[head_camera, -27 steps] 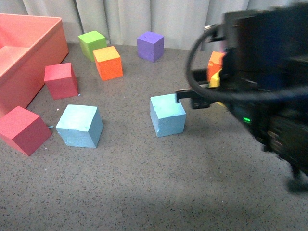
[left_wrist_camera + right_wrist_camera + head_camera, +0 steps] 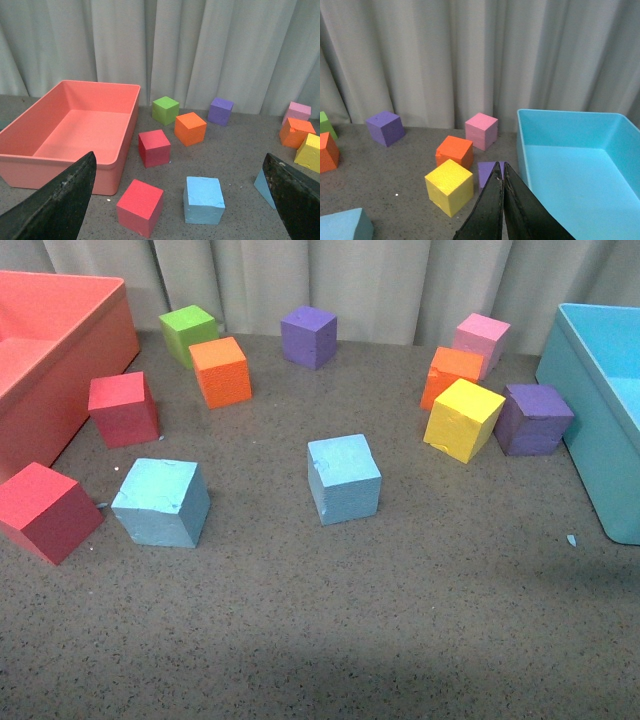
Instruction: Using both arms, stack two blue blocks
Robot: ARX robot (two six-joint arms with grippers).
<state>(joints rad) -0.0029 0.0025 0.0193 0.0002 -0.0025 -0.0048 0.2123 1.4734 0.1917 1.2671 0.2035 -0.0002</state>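
Observation:
Two sky-blue blocks rest apart on the grey floor: one at the left (image 2: 160, 502), the other near the middle (image 2: 344, 478). Neither arm shows in the front view. In the left wrist view my left gripper (image 2: 180, 156) stands open and empty, high and back from the blocks. One blue block (image 2: 203, 200) lies between its spread fingers (image 2: 60, 205), and the other blue block (image 2: 262, 186) peeks out beside the opposite finger. My right gripper (image 2: 500, 167) is shut on nothing, aimed at the purple cube, with a blue block's corner (image 2: 345, 225) at the frame's edge.
A salmon bin (image 2: 60, 350) stands at the left and a blue bin (image 2: 600, 440) at the right. Red cubes (image 2: 45, 512), a green cube (image 2: 190, 332), orange cubes (image 2: 221, 370), purple cubes (image 2: 534, 418), a yellow cube (image 2: 463, 418) and a pink cube (image 2: 482, 340) lie scattered around.
The right arm, which filled the right side of the front view next to the middle blue block, has pulled back out of that view. The blocks stay where they were.

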